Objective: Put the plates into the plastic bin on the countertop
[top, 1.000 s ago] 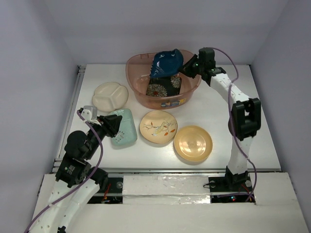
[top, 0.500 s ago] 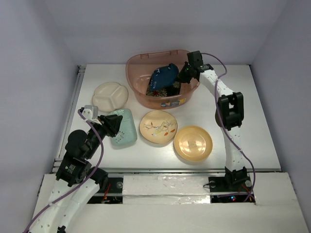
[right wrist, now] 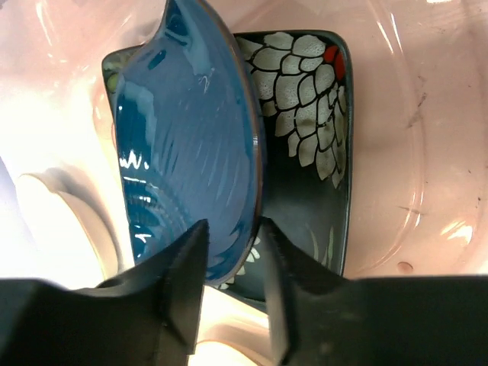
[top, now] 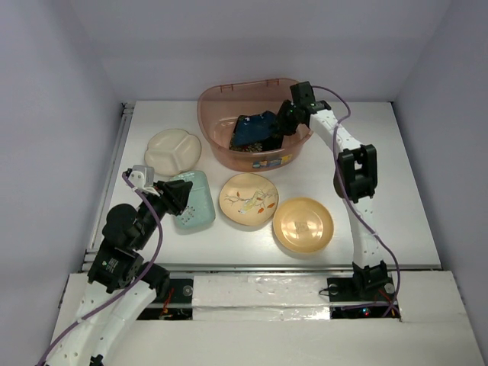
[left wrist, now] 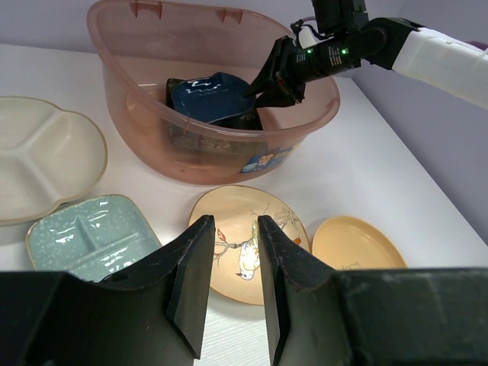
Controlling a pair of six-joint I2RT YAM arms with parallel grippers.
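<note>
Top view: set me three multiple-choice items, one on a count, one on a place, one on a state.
1. How many plates lie on the counter outside the bin? A two; B four; C six.
2. Where is the blue plate? A in the bin, on the black plate; B on the counter; C on the rail.
3. The left tool is: A shut on a plate; B empty, jaws slightly apart; C inside the bin.
Key: 1 B, the cream plate, mint plate, floral plate and orange plate lie outside. 2 A, it leans on the black plate inside the bin. 3 B, nothing lies between its fingers.
</note>
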